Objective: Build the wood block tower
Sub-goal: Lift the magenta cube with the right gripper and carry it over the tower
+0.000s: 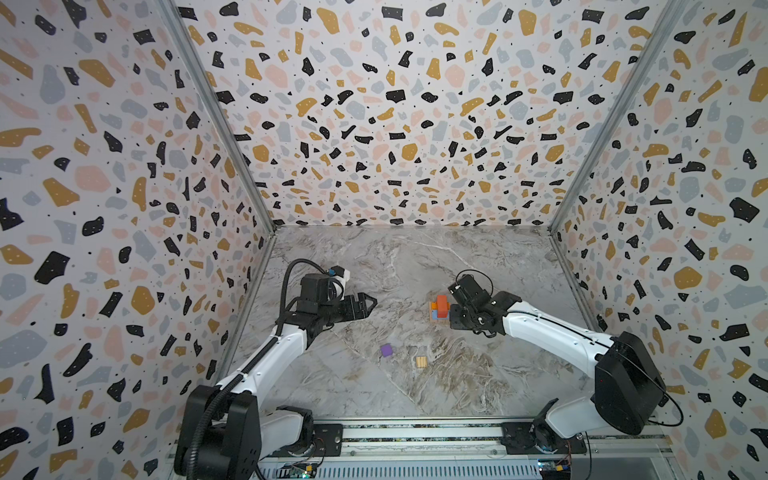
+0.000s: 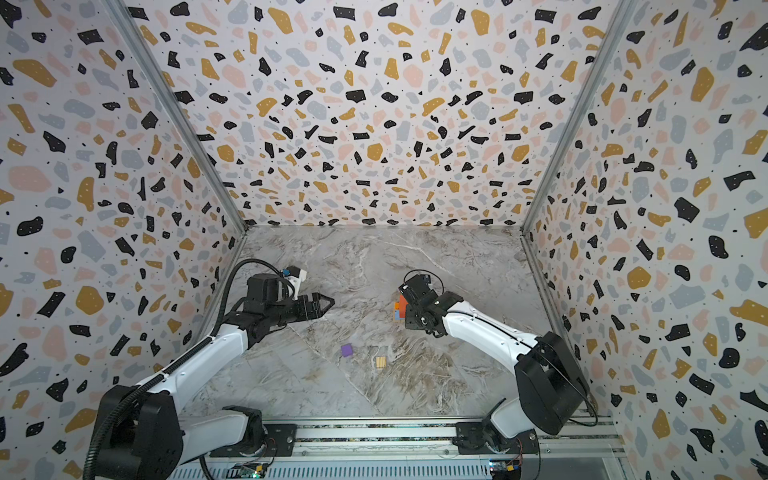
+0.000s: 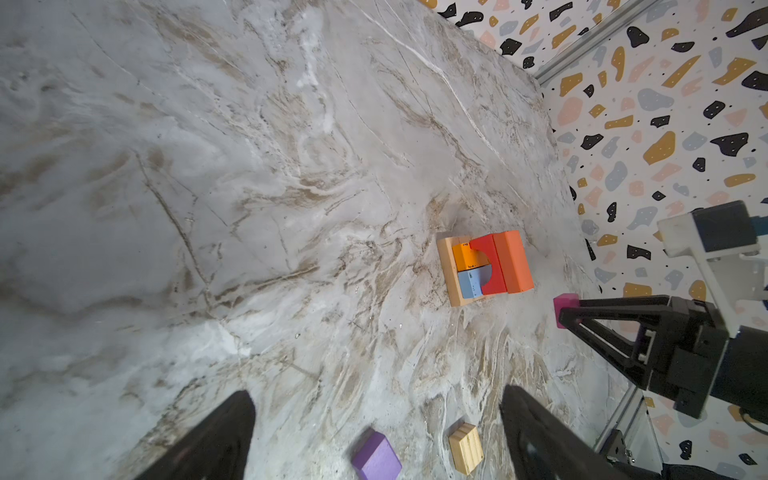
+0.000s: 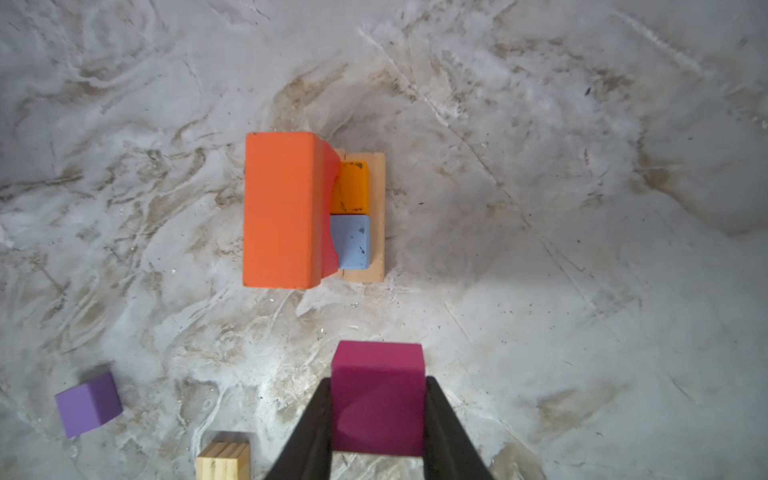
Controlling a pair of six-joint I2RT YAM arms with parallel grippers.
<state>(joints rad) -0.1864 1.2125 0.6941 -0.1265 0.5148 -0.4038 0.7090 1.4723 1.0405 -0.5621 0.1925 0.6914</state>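
Closest to the right wrist camera, a magenta cube (image 4: pixel 377 399) is seen clamped between the two black fingers (image 4: pixel 309 432) of the right gripper (image 4: pixel 378 381). Beyond it, and apart from it, the tower (image 4: pixel 291 208) is shown standing on the marbled grey bench (image 4: pixel 582 208). Its base is formed by a flat tan plank (image 4: pixel 376 216). An orange cube (image 4: pixel 353 187) and a pale blue cube (image 4: pixel 353 241) are set side by side on the plank, touching each other. They are partly covered in view by a red arch block (image 3: pixel 488 266) with a curved cut-out, and the highest part is formed by a larger orange-red block (image 4: pixel 282 208). In both top views the tower is placed right of the bench's middle, just beside the right arm's wrist, under which the gripper's fingertips are hidden. Two loose pieces are seen nearer the front edge, well apart from the tower: a purple cube (image 1: pixel 386 350) and, near it, a small tan block (image 1: pixel 421 361). The left gripper (image 1: pixel 365 305) is held over the left part of the bench, its jaws spread wide with nothing between them.
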